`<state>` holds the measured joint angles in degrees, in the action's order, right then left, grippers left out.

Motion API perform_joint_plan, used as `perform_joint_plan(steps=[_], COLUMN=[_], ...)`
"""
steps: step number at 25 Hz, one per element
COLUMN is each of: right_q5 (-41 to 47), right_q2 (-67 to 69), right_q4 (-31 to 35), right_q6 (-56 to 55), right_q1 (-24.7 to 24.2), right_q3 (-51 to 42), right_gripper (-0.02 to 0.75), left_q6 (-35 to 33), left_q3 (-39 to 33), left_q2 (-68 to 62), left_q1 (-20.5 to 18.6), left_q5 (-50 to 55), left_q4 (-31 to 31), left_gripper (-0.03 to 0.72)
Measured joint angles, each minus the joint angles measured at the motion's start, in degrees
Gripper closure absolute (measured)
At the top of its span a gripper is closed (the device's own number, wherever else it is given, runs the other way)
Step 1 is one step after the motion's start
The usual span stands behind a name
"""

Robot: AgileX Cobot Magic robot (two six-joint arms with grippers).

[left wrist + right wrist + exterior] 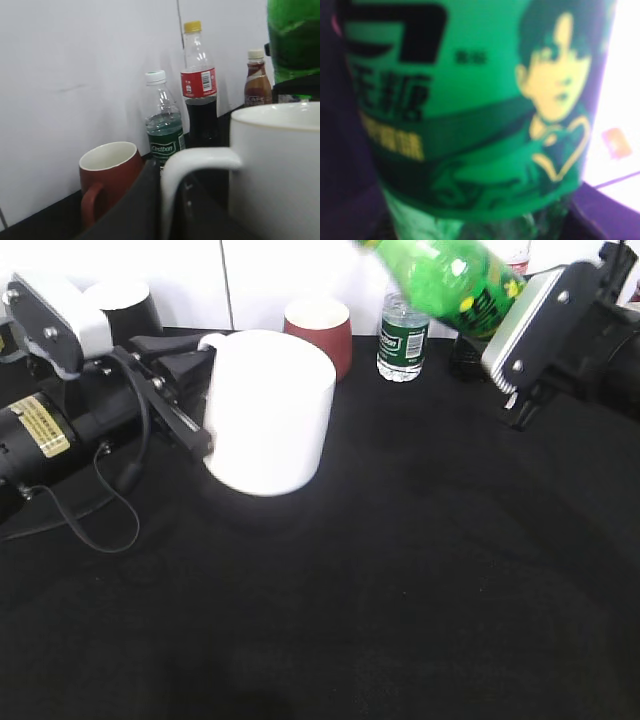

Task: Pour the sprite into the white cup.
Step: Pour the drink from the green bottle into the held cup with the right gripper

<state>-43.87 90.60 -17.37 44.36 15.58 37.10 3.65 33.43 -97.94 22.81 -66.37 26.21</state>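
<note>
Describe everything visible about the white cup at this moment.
The white cup is a wide, glossy, cylindrical mug, seemingly ceramic, with a loop handle. It looks slightly tilted off the black table, mouth up. The left hand grips it at the handle side. Its inside cannot be seen. The tilted sprite hangs up and to the right, apart from it.

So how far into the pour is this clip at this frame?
Done: the right gripper has the sprite lifted and tilted in the air, and the left gripper is at the handle side of the white cup. In hand: bringing the bottle toward the cup. Left: the bottle is not yet above the cup, and no liquid stream is visible.
</note>
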Motion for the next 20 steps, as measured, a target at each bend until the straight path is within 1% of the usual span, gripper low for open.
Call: perform_joint_plan(steps=[4, 6, 9, 11, 14, 20], right_q5=[0.14, 0.14, -0.80, -2.45, -3.78, -4.50], right_q2=[0.03, 0.68, 2.73, 3.03, 3.03, 3.03], right_q4=[-1.78, -2.20, -2.49, -2.72, -5.08, -5.43], right_q6=[6.97, 12.68, 17.18, 18.57, 20.03, 25.89], right_q1=[0.00, 0.00, 0.00, 0.00, 0.00, 0.00], right_q3=[2.78, 3.00, 3.00, 3.00, 3.07, 4.95], right_gripper=[0.309, 0.309, 0.309, 0.309, 0.309, 0.309], left_q6=[-0.56, -0.56, -0.61, -0.61, -0.61, -0.61], left_q3=[0.00, 0.00, 0.00, 0.00, 0.00, 0.00], left_q2=[0.00, 0.00, 0.00, 0.00, 0.00, 0.00], left_q1=[0.00, 0.00, 0.00, 0.00, 0.00, 0.00], left_q5=[-0.11, -0.14, -0.18, 0.25, 1.19, 2.74], left_q4=[3.91, 3.91, 3.91, 2.97, 2.85, 2.85], left_gripper=[0.648, 0.648, 0.648, 0.648, 0.648, 0.648])
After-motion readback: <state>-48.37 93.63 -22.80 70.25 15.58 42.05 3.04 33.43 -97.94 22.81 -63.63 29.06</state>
